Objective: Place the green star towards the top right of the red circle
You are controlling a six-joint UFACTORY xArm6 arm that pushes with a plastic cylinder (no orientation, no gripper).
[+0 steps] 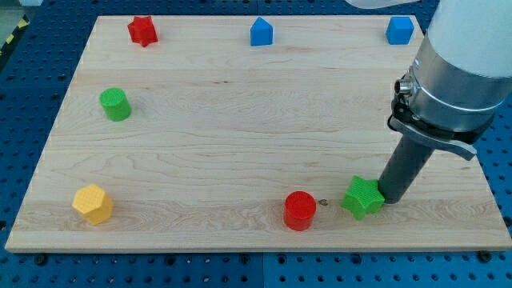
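The green star (363,197) lies near the board's bottom edge, right of centre. The red circle (300,210) sits just to its left and slightly lower, a small gap between them. My tip (392,198) is at the star's right side, touching or almost touching it. The dark rod rises from there up to the grey arm body at the view's right.
A red star (142,30), a blue house-shaped block (262,32) and a blue cube (400,30) stand along the top edge. A green cylinder (115,104) is at the left, a yellow hexagon (93,203) at the bottom left. The wooden board (240,120) ends just below the red circle.
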